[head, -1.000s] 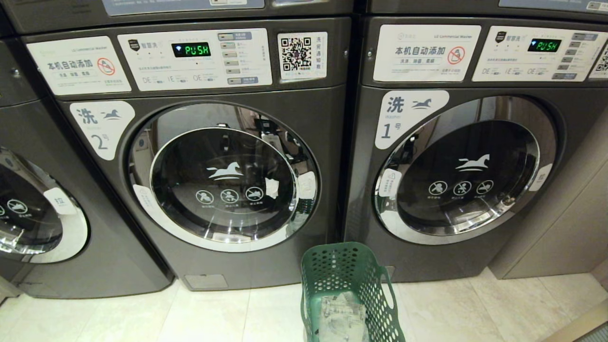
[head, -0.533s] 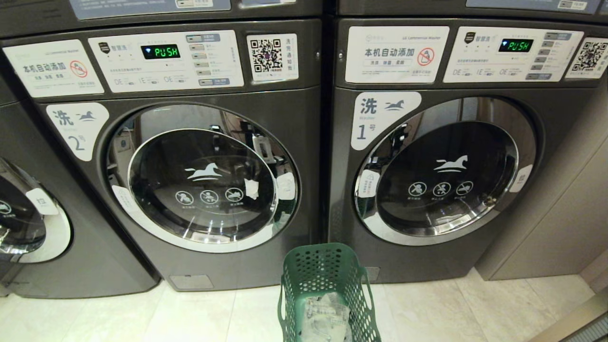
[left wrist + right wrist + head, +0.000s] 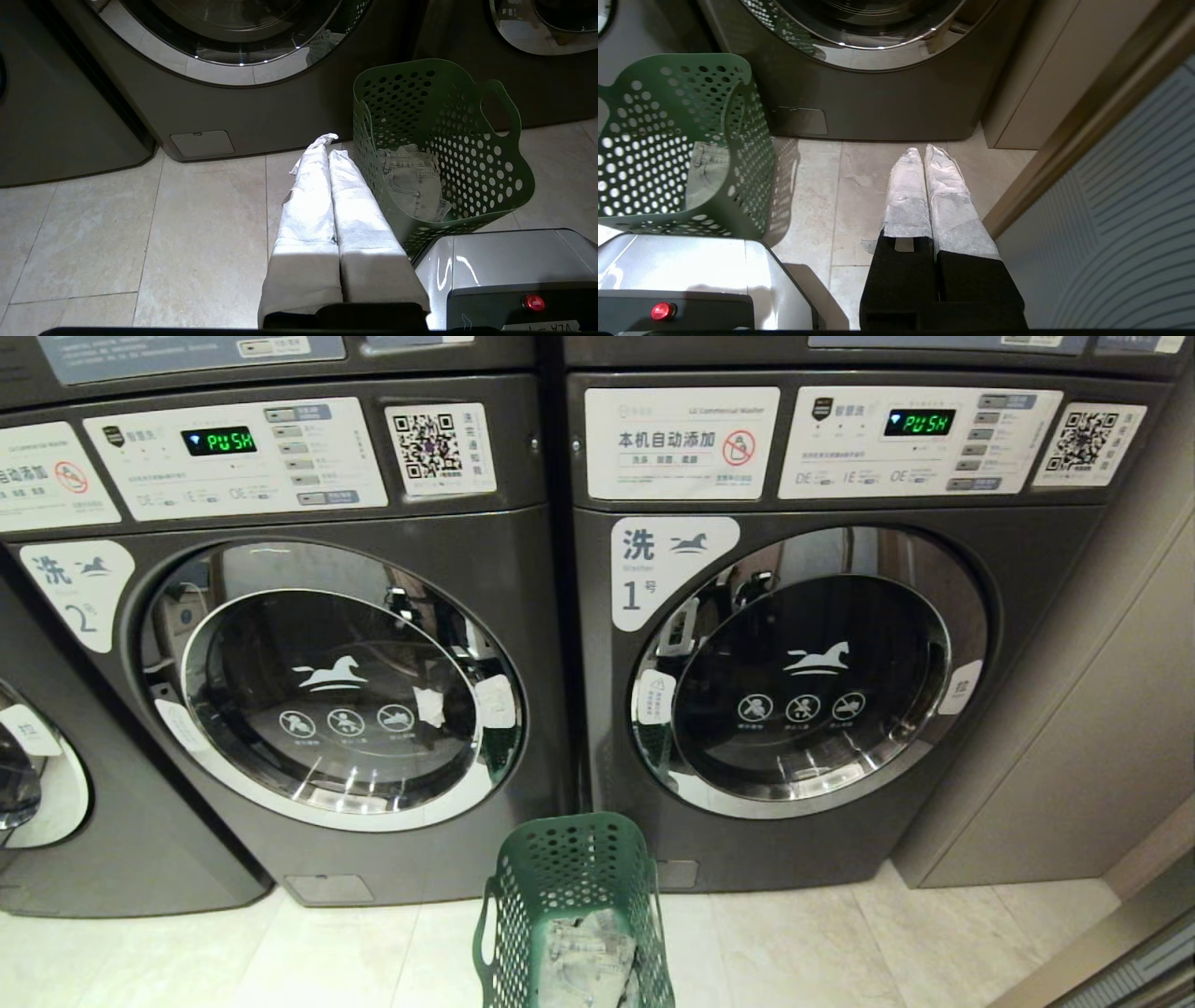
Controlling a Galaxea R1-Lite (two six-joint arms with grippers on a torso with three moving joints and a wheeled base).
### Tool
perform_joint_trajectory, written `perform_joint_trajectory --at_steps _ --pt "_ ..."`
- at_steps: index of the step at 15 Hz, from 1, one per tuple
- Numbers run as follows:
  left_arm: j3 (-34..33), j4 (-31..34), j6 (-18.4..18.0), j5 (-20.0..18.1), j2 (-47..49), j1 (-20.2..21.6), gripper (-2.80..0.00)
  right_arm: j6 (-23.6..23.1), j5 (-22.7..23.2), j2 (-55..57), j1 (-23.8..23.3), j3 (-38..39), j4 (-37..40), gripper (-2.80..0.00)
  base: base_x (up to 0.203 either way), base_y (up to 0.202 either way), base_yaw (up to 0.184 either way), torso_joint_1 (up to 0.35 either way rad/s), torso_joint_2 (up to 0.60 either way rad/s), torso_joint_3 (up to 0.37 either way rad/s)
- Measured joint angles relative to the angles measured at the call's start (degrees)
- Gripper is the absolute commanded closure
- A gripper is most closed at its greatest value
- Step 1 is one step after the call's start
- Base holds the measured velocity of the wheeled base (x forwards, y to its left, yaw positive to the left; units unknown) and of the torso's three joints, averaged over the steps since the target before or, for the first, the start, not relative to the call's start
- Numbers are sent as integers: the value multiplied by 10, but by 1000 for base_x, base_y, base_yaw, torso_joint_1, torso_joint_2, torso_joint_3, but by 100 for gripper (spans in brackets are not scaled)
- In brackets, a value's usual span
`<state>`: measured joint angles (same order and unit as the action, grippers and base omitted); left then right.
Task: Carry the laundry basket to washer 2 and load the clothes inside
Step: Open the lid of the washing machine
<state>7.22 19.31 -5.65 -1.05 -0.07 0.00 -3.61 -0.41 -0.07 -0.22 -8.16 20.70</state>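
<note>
The dark green laundry basket (image 3: pixel 571 887) stands on the floor just below the seam between two washers, also seen in the left wrist view (image 3: pixel 444 140) and the right wrist view (image 3: pixel 682 140). Faded denim clothes (image 3: pixel 588 957) (image 3: pixel 413 179) lie inside it. Washer 2 (image 3: pixel 327 700), on the left, has its round door closed, and its white label (image 3: pixel 75 588) shows a horse and a 2. My left gripper (image 3: pixel 329 147) hangs shut and empty above the tiles left of the basket. My right gripper (image 3: pixel 923 151) is shut and empty to the basket's right. Neither arm shows in the head view.
Washer 1 (image 3: pixel 812 691) stands right of washer 2, door closed; a third washer (image 3: pixel 37 784) sits at the far left. A beige cabinet wall (image 3: pixel 1102 728) and a wooden-edged panel (image 3: pixel 1069 154) close in on the right. My silver base (image 3: pixel 504 261) sits just on the near side of the basket.
The whole head view has slid left as the camera swung right: both washers and the basket sit further left in the picture. Basket and washer doors show no change themselves.
</note>
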Motion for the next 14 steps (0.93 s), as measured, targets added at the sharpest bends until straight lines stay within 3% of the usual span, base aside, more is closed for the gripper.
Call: perform_joint_trajectory --at_steps 6,14 --pt "0 0 0 0 0 0 0 -1 2 0 0 0 0 0 0 -177 1 2 2 3" --pt "0 -1 1 0 0 0 0 1 1 0 0 0 0 0 0 -8 1 1 0 0"
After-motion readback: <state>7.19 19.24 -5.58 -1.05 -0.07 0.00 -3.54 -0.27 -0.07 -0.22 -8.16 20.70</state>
